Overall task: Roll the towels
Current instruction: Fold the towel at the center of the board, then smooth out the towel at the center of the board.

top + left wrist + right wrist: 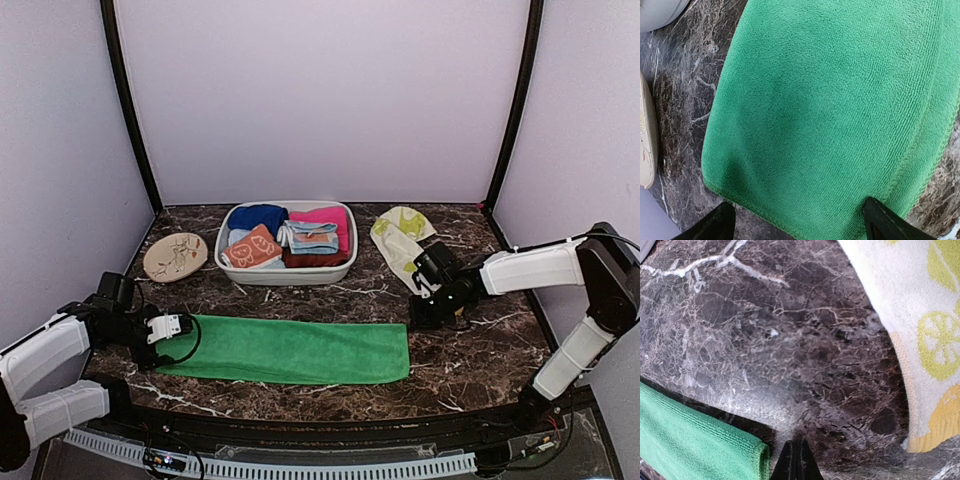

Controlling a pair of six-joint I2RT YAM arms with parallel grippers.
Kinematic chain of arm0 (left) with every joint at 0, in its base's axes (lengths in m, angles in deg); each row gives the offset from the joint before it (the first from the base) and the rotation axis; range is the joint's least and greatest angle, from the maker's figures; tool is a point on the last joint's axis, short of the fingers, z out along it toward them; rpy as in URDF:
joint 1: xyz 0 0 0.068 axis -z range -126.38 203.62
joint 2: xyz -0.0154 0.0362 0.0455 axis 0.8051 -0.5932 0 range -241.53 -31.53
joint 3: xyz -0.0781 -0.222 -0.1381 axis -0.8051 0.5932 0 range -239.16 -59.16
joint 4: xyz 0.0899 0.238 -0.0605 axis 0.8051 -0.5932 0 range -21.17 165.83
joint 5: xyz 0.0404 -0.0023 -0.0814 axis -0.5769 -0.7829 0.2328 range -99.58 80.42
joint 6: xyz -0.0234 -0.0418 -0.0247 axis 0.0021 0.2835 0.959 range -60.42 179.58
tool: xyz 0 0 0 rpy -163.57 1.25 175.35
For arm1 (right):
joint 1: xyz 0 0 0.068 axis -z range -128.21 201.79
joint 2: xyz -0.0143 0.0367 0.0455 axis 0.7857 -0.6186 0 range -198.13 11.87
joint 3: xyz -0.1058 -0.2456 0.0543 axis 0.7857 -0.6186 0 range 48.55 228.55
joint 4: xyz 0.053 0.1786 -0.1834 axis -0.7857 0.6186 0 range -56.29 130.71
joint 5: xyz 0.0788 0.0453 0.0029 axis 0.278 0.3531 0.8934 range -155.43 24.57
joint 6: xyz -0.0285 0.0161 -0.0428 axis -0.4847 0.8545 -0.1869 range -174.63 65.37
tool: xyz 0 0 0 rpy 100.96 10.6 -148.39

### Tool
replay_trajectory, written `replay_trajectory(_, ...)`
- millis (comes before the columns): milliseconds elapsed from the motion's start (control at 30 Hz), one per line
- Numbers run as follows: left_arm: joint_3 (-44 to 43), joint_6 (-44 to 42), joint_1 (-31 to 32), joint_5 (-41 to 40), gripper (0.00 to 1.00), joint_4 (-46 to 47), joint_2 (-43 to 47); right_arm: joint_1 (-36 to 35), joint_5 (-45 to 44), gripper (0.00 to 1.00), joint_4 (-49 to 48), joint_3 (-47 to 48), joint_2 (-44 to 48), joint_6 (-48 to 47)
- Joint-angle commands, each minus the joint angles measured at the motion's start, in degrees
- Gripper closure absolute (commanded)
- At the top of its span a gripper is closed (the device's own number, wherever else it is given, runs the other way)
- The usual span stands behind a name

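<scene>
Green towel is lying flat and unrolled, a long strip in front of the white tub, so rolling looks to be only starting. The left gripper, front-left of the tub, is straddling the strip's short hem with fingers wide apart and holding nothing; next it is needing to pinch that hem and turn it over rightward. The right gripper, front-right of the tub, is sitting pressed together and empty beside the cream lemon-print towel.

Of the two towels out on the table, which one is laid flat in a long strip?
The plain green towel, stretched across the near side; the cream lemon-print towel lies crumpled right of the white basket.
</scene>
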Motion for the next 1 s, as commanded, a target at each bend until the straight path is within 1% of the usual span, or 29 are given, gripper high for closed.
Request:
replay_trajectory(0,0.9,-3.4,0.1,1.2,0.08,-3.8,4.8,-1.5,-0.3,0.96,0.5,2.1,2.1,-1.2)
replay_trajectory(100,-2.5,-2.6,0.1,3.8,0.05,-7.1,5.5,-4.9,-3.4,0.96,3.9,7.1,3.5,-0.9)
replay_trajectory(200,-9.0,2.0,0.1,8.5,0.03,-11.1,2.6,-9.3,-3.7,0.94,3.6,11.1,3.0,0.5)
replay_trajectory(267,-12.4,3.9,0.1,11.7,0.03,-11.9,-1.0,-11.8,-1.7,0.95,2.0,13.2,0.0,1.5)
replay_trajectory(333,-13.9,5.6,0.1,12.4,0.04,-10.5,-4.7,-13.5,1.3,0.96,-1.0,13.5,-4.6,3.0)
replay_trajectory(433,-12.4,7.3,0.4,9.1,0.08,-4.5,-9.5,-14.4,4.0,0.99,-5.4,11.6,-8.4,4.9)
replay_trajectory(567,-8.3,7.2,0.6,4.0,0.11,1.2,-12.7,-13.7,4.2,1.0,-8.1,8.0,-9.8,5.6)
replay_trajectory(800,2.7,0.2,0.7,-2.8,0.1,10.1,-8.0,-8.2,3.4,1.0,-11.8,0.6,-8.1,5.8)
replay_trajectory(867,2.9,0.0,0.8,-2.5,0.07,10.1,-6.5,-7.3,3.0,1.0,-12.1,-0.1,-7.8,5.3)
replay_trajectory(900,2.2,0.6,0.9,-1.4,0.03,9.2,-6.0,-7.2,2.9,0.99,-12.1,0.0,-7.7,4.9)
replay_trajectory(967,-0.5,2.4,1.8,1.4,0.01,5.8,-5.3,-7.1,3.0,0.93,-11.4,1.2,-7.7,4.0)
